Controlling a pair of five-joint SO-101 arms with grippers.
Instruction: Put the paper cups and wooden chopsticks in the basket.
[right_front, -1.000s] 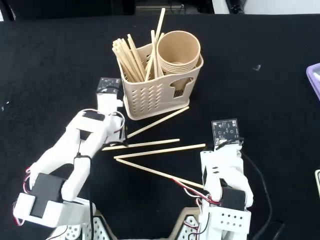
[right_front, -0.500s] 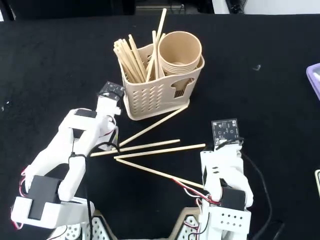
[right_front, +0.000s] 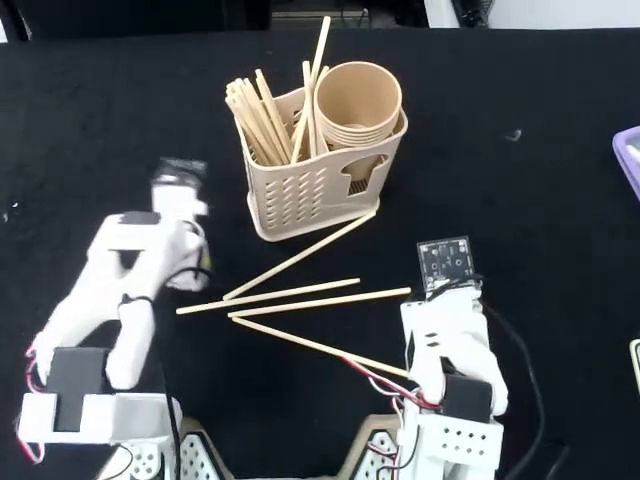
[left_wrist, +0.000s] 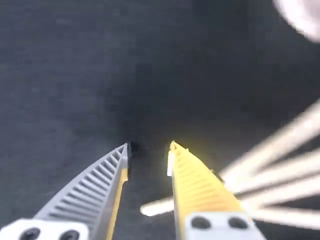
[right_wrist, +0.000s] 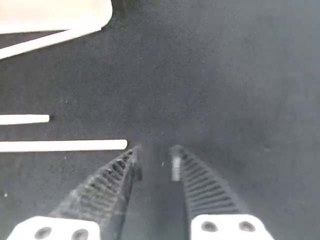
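A black table carries a cream basket holding stacked paper cups on one side and a bundle of wooden chopsticks on the other. Four loose chopsticks lie on the table in front of the basket, one touching its base. The left gripper hangs by their ends, jaws apart and empty. The right gripper sits near the opposite ends, jaws slightly parted, holding nothing.
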